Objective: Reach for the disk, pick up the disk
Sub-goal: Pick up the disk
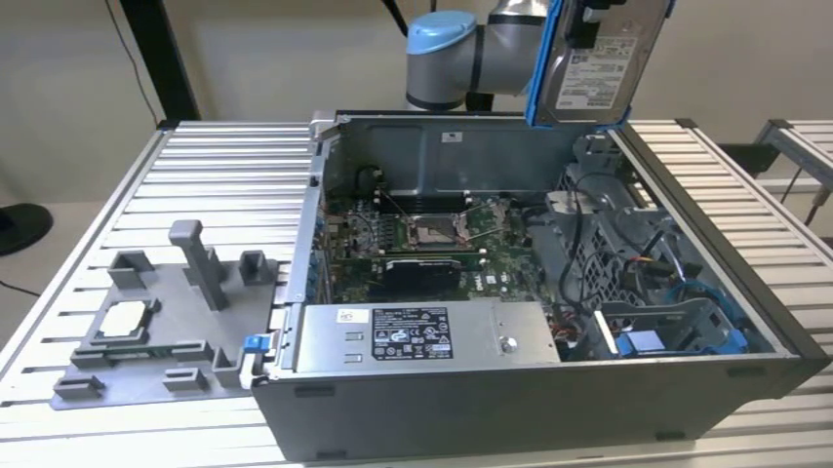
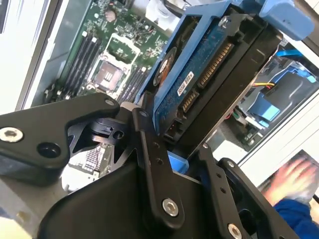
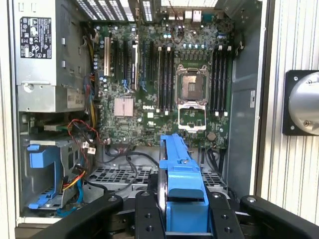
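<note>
Gripper [image 3: 182, 219] pinched the disk [image 1: 596, 60] by its blue frame edges, above the open computer case [image 1: 729, 390] — rigid, likely hefty, shock-sensitive.

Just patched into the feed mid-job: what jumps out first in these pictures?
The disk, in its blue frame, hangs high above the open computer case at the top of the exterior view, clamped in the gripper. Below it lies the exposed motherboard, with the boxy silver power supply along the case's near side. On the exterior view's left sits a grey fixture tray.
</note>
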Controlling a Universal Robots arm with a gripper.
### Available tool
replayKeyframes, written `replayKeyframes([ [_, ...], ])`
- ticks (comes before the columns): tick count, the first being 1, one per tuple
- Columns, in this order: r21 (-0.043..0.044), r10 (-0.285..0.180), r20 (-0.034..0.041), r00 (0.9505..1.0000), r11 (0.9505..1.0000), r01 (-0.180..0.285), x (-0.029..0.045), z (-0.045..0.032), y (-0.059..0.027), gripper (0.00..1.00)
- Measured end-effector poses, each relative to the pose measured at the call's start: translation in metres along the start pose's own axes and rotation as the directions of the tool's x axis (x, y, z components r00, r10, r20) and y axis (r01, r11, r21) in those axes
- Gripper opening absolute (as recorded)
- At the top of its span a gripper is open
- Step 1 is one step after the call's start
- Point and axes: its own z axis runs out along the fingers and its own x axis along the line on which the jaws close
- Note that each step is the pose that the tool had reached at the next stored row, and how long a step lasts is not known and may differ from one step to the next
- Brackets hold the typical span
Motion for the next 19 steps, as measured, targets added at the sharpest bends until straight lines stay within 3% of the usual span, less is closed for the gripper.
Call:
replayKeyframes([
  [19, -0.0003, 0.004, -0.0008, 1.0, 1.0, -0.004, 0.0038, 0.0006, -0.0078, 0.0],
])
